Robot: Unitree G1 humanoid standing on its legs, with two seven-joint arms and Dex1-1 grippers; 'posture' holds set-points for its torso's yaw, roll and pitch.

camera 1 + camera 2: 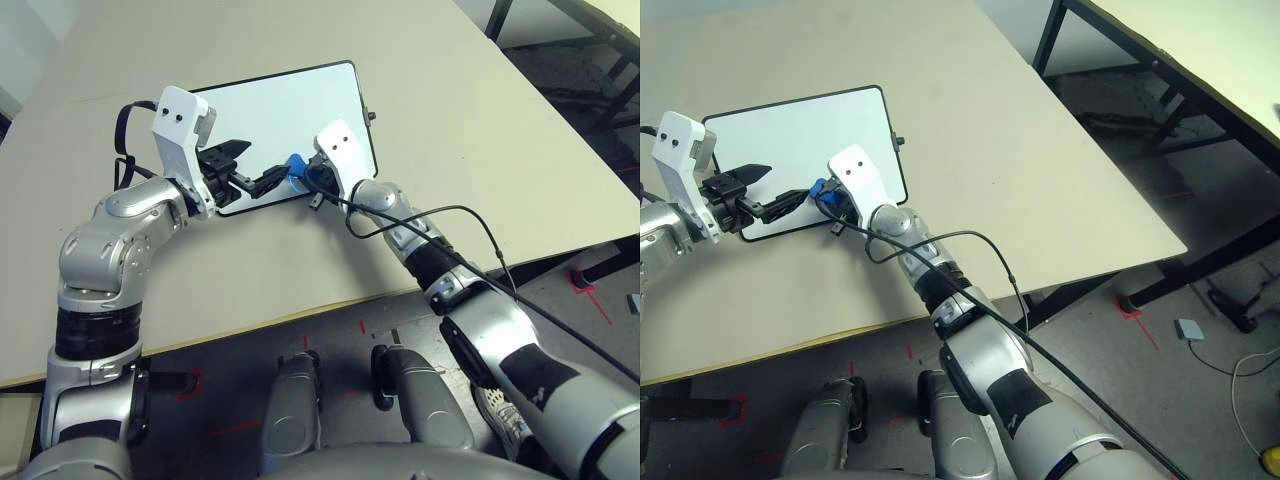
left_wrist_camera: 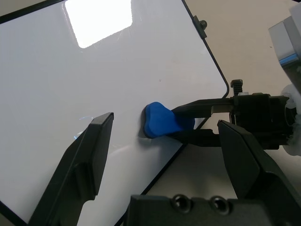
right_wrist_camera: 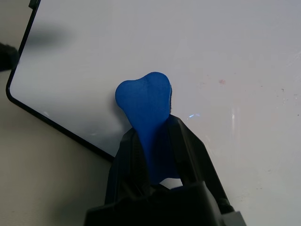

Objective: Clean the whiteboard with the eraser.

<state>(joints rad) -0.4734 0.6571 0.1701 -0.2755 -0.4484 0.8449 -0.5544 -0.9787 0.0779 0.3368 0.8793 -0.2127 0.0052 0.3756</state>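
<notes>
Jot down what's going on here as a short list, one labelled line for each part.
board: whiteboard, lying flat on the table
marks: a small reddish smudge and faint specks
eraser: blue, at the board, near its edge
right hand: fingers shut on the eraser
left hand: fingers open, nothing between them, above the board
job stage: eraser in hand; some specks remain

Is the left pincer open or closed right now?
Open: the left pincer's two black fingers stand wide apart, with nothing gripped between them.
</notes>
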